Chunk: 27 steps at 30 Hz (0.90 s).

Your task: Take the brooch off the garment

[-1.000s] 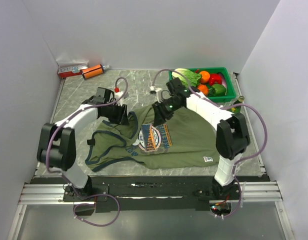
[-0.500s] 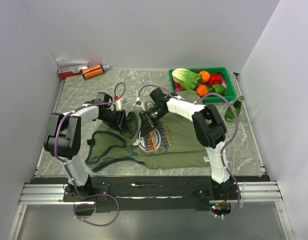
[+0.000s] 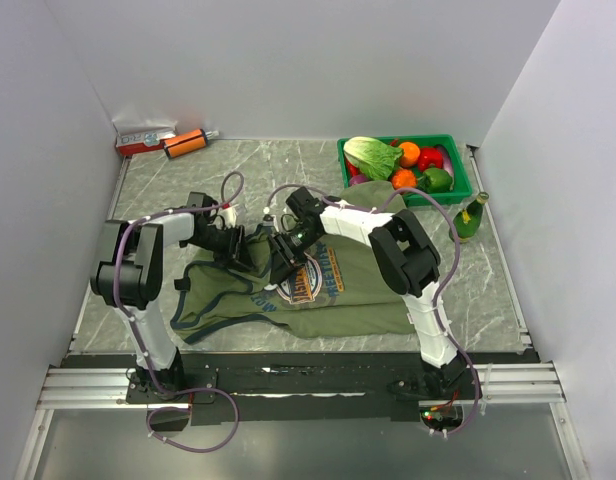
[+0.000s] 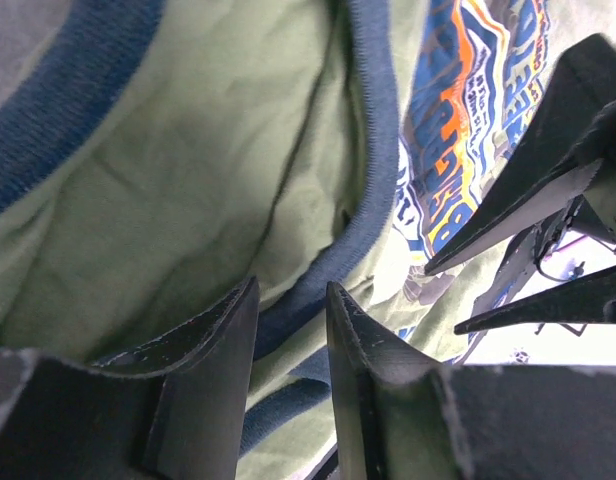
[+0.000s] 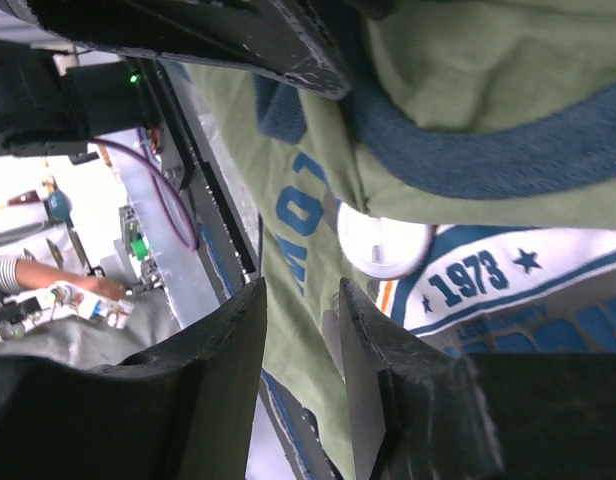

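We see a grey marbled bench [image 3: 288, 165] closed in by white walls. On its near middle lies the garment [image 3: 368, 285], an olive-green T-shirt, flat on the right and rumpled on the left. In the far right corner sits a green basket [image 3: 467, 170] of vegetables, with a green bottle [image 3: 469, 217] just beside its near right corner. At the far left, a red-and-white box [image 3: 145, 138] and an orange tube [image 3: 186, 143] lie side by side.
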{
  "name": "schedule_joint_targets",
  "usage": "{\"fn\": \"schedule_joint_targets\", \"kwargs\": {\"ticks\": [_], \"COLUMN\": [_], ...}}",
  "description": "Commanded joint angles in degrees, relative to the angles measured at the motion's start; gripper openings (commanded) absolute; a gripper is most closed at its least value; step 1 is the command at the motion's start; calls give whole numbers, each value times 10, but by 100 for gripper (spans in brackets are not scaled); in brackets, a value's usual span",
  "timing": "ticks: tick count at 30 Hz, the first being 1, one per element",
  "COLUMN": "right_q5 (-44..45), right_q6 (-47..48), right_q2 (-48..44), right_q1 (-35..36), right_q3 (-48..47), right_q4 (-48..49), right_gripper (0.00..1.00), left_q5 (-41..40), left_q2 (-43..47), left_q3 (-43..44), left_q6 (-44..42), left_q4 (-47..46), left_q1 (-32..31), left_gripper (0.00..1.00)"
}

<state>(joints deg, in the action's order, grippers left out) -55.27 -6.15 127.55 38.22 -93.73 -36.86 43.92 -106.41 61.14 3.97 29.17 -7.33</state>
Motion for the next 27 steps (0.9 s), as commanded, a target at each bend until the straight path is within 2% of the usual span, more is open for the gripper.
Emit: {"fn": "schedule_joint_targets", "kwargs": {"ticks": [1,9,12,13,18,27], "right_q5": [24,38,46,52,57,20], "right_q6": [-17,-29,-37,-39,-49,-52], "right_q2": [14,30,35,37,38,44], "right_q1": [-2,-1,-2,-1,-2,-1], "right_q3": [-17,-14,-12,-12,-12,-26], "right_q4": [-8,-15,-16,-16,-10,21], "right_gripper": [43,48,51,55,58,38], "left_q5": [27,29,28,27,29,32], "left_q2": [-14,-21,-24,-26,-23,-28], "left_q3": [4,6,4,3,2,4], "left_q6": [8,12,7,7,9,8], "left_q4": [-12,-17,-15,-14,-15,-11], "left_q1": [7,9,8,10,10,9], "left_gripper": [38,36,36,36,36,36]}}
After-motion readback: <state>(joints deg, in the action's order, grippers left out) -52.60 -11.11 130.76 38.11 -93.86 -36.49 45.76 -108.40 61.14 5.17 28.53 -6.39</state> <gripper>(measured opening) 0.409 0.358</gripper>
